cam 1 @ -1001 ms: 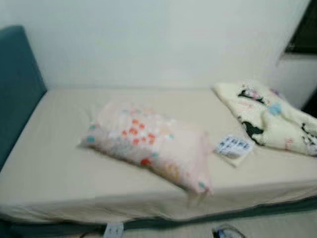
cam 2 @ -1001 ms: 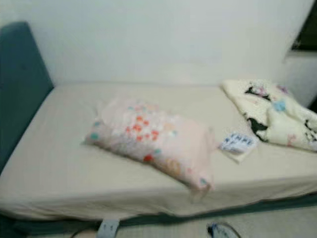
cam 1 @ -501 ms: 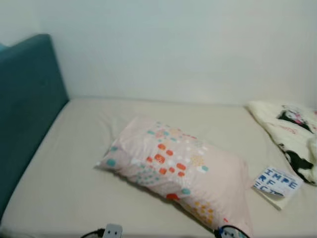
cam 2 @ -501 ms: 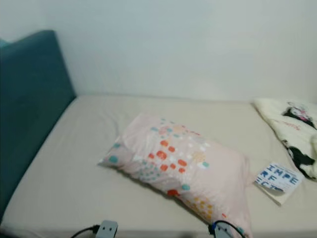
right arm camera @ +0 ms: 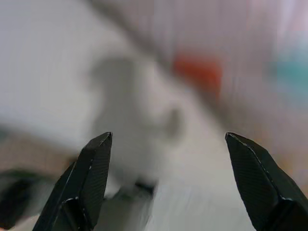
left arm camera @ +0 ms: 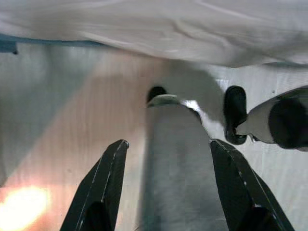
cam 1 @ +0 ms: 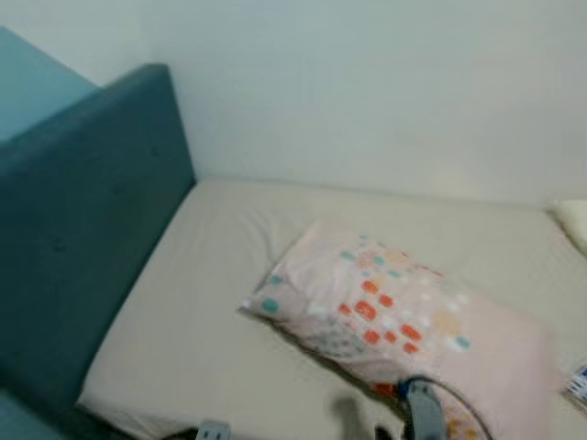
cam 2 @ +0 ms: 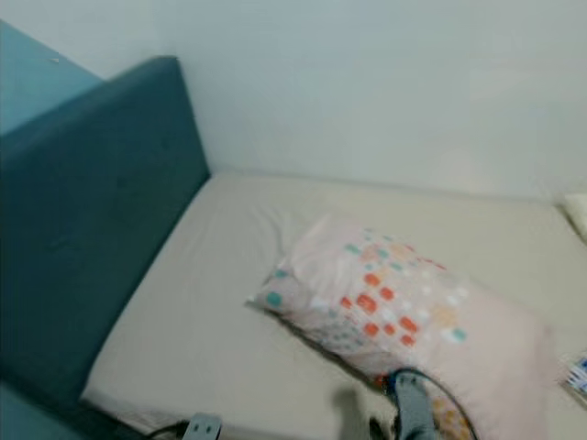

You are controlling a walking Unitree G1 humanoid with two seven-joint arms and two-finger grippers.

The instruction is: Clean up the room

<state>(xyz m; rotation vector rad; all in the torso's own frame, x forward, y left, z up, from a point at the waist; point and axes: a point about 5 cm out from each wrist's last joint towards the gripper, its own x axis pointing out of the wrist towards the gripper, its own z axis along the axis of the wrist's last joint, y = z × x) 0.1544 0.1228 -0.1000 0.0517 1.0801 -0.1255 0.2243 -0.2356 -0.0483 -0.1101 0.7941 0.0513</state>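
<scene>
Pink pillow lies just beyond right gripper.

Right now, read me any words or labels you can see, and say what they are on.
No text can be read.
The pillow on the bed bears coloured shapes, not letters.
A printed item at the picture's right edge is cut off and too blurred to read.

Both eye views look down from the robot's head onto the bed, sharing the pillow, teal headboard and wall. The left wrist view faces the floor beside the bed's edge. The right wrist view, blurred, sits close above the pillow.
</scene>
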